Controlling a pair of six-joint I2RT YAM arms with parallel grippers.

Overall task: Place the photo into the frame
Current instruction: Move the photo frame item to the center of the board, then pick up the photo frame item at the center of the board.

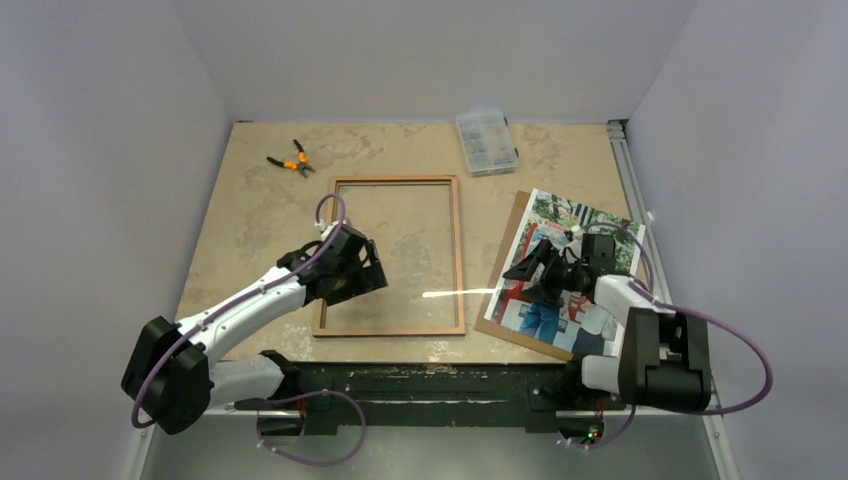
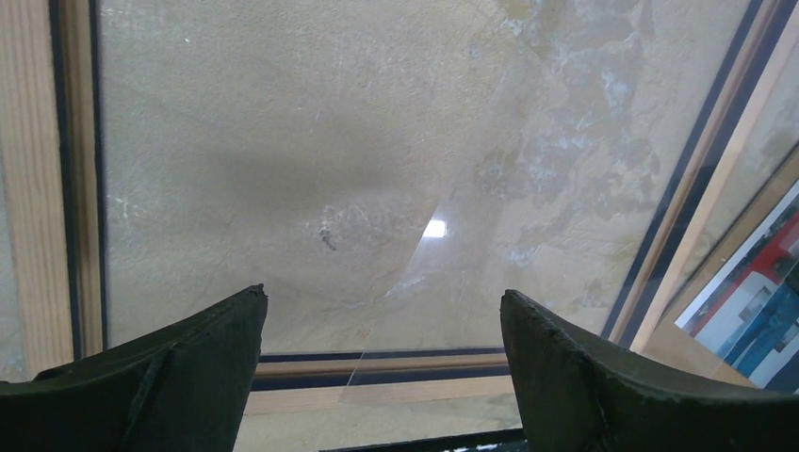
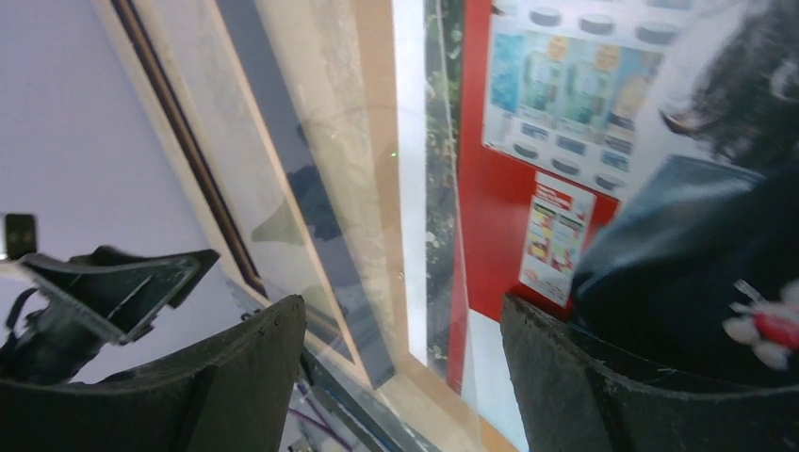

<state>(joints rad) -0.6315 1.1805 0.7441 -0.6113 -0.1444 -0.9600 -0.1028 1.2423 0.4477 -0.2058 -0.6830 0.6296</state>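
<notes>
Hovering left tool (image 1: pixel 372 272) over frame (image 1: pixel 395 180)

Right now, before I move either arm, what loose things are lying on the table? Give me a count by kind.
Picture frame: 1
Photo: 1
Brown board under the photo: 1
Pliers, orange-handled: 1
Clear parts box: 1
Clear sheet: 1
Total: 6

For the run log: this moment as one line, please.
photo: face up on brown board, right of frame | frame: lying flat, empty | left gripper: open above frame | right gripper: open above photo
</notes>
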